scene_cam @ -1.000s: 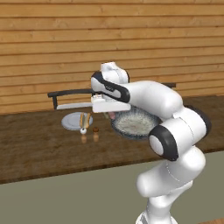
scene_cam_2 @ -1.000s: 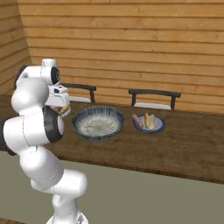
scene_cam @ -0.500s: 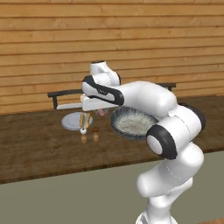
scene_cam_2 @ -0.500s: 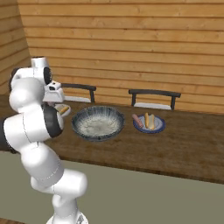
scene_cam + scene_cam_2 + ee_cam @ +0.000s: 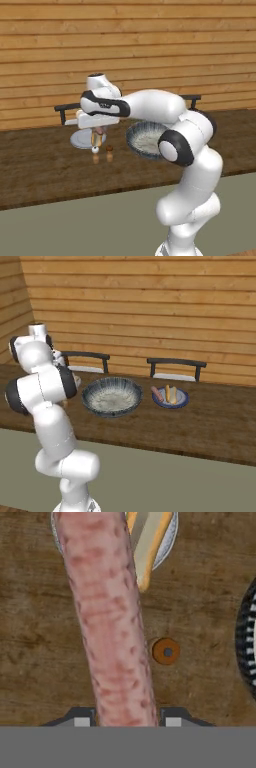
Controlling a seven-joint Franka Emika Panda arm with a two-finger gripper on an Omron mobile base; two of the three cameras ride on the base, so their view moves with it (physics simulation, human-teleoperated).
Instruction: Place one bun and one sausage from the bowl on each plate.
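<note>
1. The gripper (image 5: 124,722) clamps a mottled pink sausage (image 5: 107,617) between its tips, above the wooden counter (image 5: 40,657).
2. The sausage's far end overlaps the pale grey plate (image 5: 167,542), where a bun (image 5: 150,547) lies.
3. A small orange disc (image 5: 167,651) sits just beside, on bare wood.
4. The bowl (image 5: 112,397) is near; the blue-rimmed plate (image 5: 170,397) stands beyond it.

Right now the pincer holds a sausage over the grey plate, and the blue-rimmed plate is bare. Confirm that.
Not quite. The blue-rimmed plate is not bare: the right base view shows a bun and a sausage lying on it. The rest stands: the pincer grips a sausage above the grey plate.
</note>
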